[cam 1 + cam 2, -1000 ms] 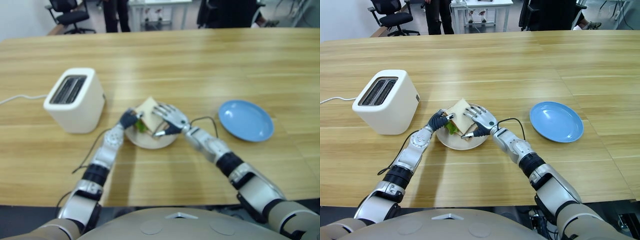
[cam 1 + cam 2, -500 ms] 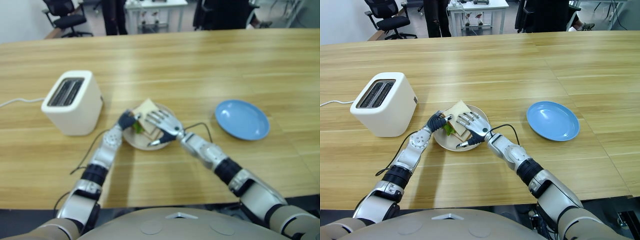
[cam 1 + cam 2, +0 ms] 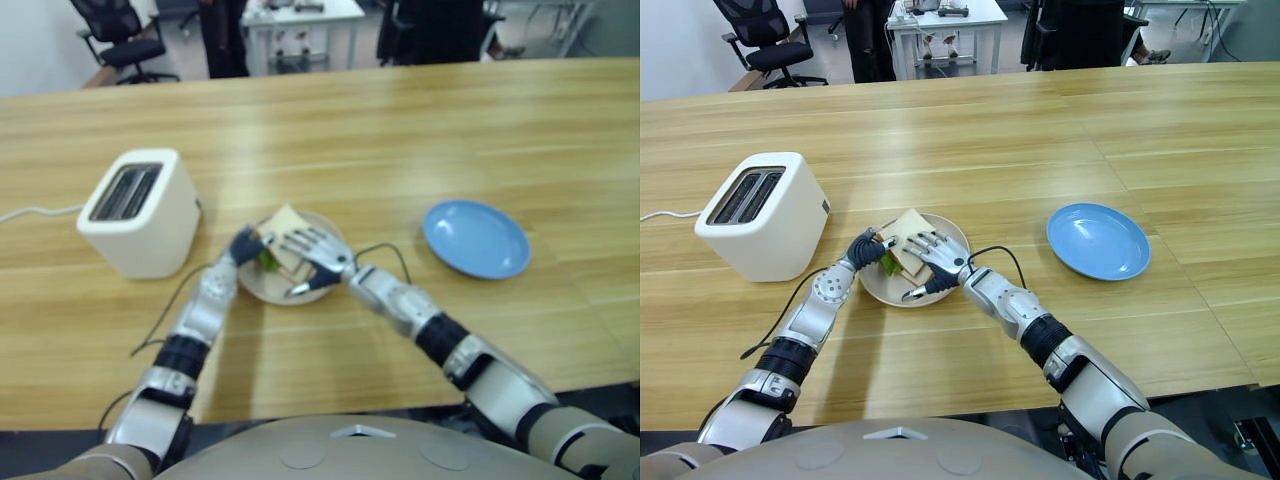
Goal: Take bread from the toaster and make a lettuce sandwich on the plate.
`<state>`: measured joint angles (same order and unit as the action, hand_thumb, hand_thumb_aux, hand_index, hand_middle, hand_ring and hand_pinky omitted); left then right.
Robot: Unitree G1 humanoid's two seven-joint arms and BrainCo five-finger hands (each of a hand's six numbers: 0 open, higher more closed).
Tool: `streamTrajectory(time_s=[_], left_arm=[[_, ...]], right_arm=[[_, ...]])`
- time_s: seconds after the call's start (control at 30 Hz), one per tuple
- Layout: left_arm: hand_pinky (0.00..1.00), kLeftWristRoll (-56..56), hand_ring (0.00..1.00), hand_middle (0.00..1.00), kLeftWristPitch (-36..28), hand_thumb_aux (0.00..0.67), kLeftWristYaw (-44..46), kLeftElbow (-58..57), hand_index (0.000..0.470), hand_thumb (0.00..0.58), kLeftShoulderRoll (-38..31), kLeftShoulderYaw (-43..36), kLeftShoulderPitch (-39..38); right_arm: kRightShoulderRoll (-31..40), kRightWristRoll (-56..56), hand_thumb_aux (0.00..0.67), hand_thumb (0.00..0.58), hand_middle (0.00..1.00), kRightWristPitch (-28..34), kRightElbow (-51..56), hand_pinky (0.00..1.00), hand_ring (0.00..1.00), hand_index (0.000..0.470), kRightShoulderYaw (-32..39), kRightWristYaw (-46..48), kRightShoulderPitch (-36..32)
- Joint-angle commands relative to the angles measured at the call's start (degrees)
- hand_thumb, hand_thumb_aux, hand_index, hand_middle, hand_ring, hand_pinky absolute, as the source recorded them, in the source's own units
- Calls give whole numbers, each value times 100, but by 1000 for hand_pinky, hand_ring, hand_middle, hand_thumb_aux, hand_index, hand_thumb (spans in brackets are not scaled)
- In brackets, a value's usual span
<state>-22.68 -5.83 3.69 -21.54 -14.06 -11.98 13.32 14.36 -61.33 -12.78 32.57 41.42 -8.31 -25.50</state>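
Bread lies over lettuce on the plate. The right hand rests on it with fingers spread flat, gripping nothing. The left hand has its fingers curled at the plate's left rim.

White toaster, blue plate, cream plate, tan bread, green lettuce, honey wood-grain table.

Beyond the far edge of the long wooden table you have a black office chair toward its left end. A white desk sits behind its middle, with a dark chair right of that. A pale wall stands behind the table's left end and grey floor behind its right.
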Motion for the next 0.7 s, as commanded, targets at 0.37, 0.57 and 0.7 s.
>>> streamTrajectory(time_s=[0.37, 0.57, 0.7], left_arm=[[0, -2977, 0, 0, -342, 0, -1326, 2347, 0, 0, -919, -528, 4], [0, -3315, 0, 0, -597, 0, -1327, 2989, 0, 0, -1258, -57, -111], [0, -3114, 0, 0, -531, 0, -1282, 3169, 0, 0, -1353, 247, -200]], right_arm=[[106, 104, 0, 0, 0, -125, 465, 0, 0, 0, 640, 1462, 443], [120, 96, 0, 0, 0, -129, 388, 0, 0, 0, 627, 1513, 470], [198, 141, 0, 0, 0, -150, 186, 0, 0, 0, 544, 1393, 474]])
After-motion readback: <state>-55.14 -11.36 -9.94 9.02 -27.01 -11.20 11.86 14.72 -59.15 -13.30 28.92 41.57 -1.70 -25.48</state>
